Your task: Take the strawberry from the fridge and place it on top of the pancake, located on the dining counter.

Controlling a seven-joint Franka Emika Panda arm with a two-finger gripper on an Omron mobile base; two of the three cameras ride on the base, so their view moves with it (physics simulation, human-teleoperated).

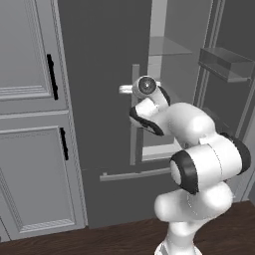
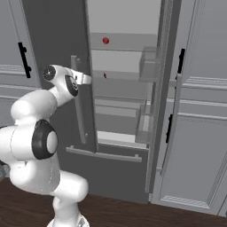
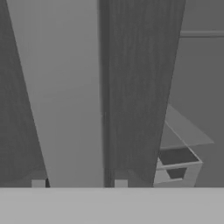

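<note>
Grey panelled cabinets (image 1: 30, 124) with black handles are seen beside the fridge (image 2: 57, 40), whose right door (image 2: 157, 111) is swung open while the left door stays closed; the strawberry (image 2: 105, 41) is seen resting on an upper glass shelf (image 2: 124, 42) inside, well apart from the gripper (image 2: 86, 80); a smaller dark red item (image 2: 104, 75) lies on the shelf below; the gripper is closed around the left door's pale bar handle (image 3: 65, 96), fingers either side of it; dark wood floor (image 2: 133, 213) is seen below
</note>
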